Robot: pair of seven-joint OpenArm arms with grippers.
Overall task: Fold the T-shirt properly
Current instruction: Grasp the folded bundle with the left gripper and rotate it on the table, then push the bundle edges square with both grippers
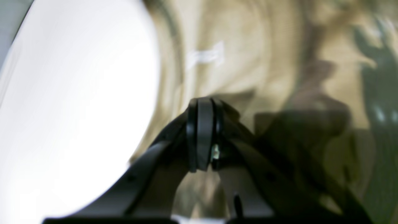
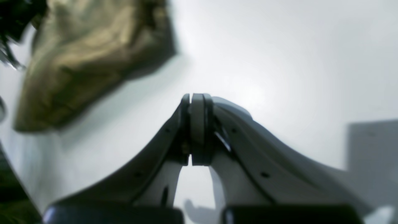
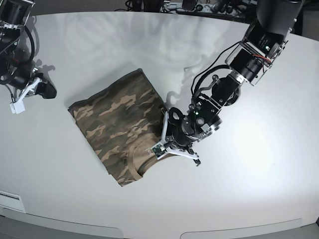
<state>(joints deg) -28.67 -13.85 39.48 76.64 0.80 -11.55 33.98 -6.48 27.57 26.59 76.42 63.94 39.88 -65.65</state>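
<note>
The camouflage T-shirt (image 3: 117,124) lies folded into a compact rectangle on the white table (image 3: 239,189), collar end towards the front. My left gripper (image 3: 160,148) is at the shirt's right edge beside the tan collar. In the blurred left wrist view the gripper (image 1: 202,104) is shut over the collar area (image 1: 248,62), near the white neck label (image 1: 206,56); I see no cloth between the pads. My right gripper (image 3: 19,104) is far left, apart from the shirt. In the right wrist view it (image 2: 196,97) is shut and empty over bare table, with a shirt corner (image 2: 93,56) at upper left.
The white table (image 1: 77,109) surrounds the shirt on all sides. Cables and equipment (image 3: 199,6) sit along the far edge. The left arm (image 3: 249,55) reaches in from the back right. The table's curved front edge (image 3: 149,231) runs along the bottom.
</note>
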